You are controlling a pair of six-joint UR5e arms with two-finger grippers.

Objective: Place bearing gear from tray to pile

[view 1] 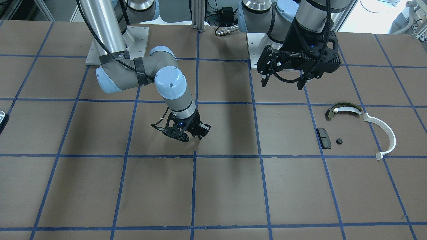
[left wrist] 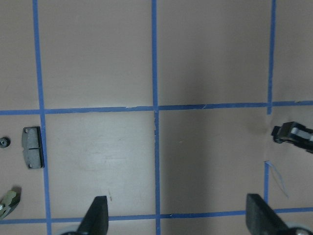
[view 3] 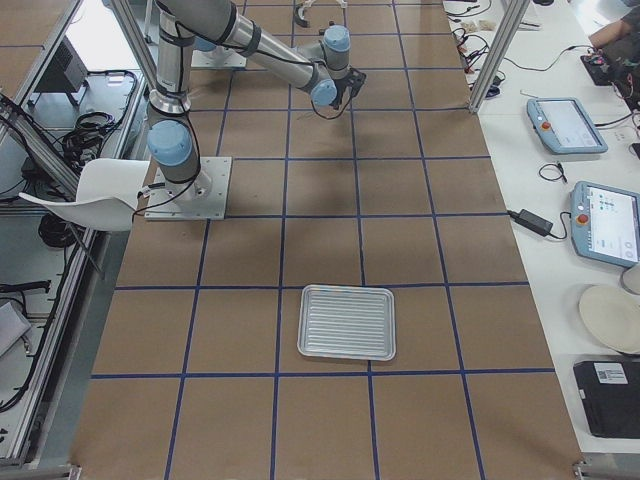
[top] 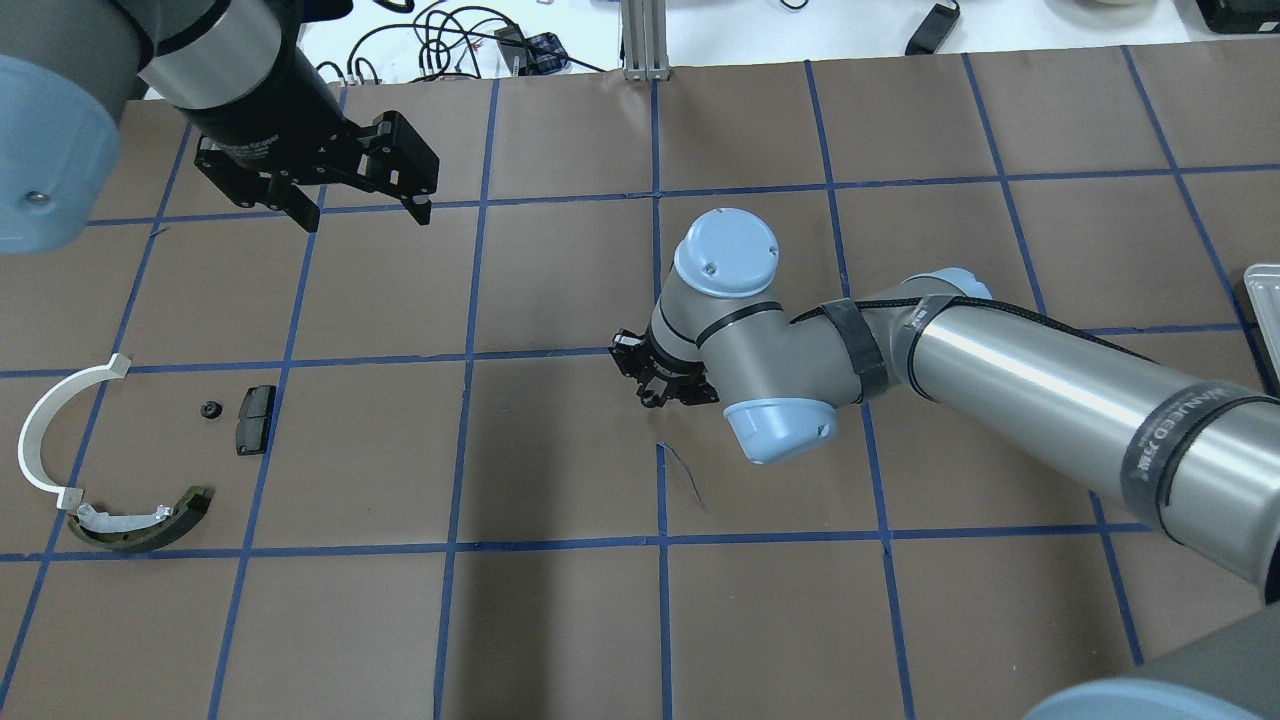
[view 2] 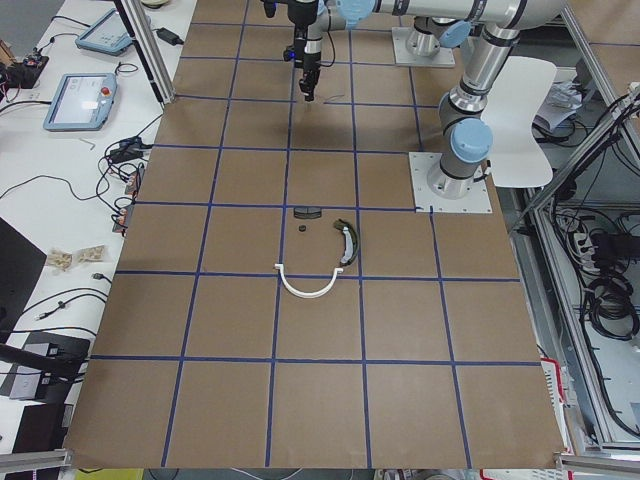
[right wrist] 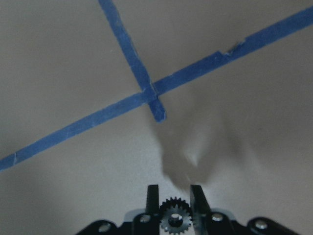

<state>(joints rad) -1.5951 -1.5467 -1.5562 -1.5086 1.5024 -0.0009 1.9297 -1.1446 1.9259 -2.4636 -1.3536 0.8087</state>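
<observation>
My right gripper (view 1: 199, 132) hangs low over the middle of the table, shut on a small dark toothed bearing gear (right wrist: 175, 216) that sits between its fingertips (right wrist: 153, 192). The gripper also shows in the overhead view (top: 648, 383). The pile lies on my left side: an olive-green curved shoe (view 1: 343, 108), a thin white half-ring (view 1: 385, 133), a small black pad (view 1: 323, 138) and a tiny black round part (view 1: 339, 141). My left gripper (view 1: 283, 84) is open and empty, raised behind the pile. The pad (left wrist: 33, 147) shows in its wrist view.
A ribbed metal tray (view 3: 347, 322) stands on my right side, and its edge shows in the overhead view (top: 1262, 300). Blue tape lines grid the brown table. A loose tape strand (top: 685, 478) lies near my right gripper. My left arm's base plate (view 1: 257, 50) is behind the pile.
</observation>
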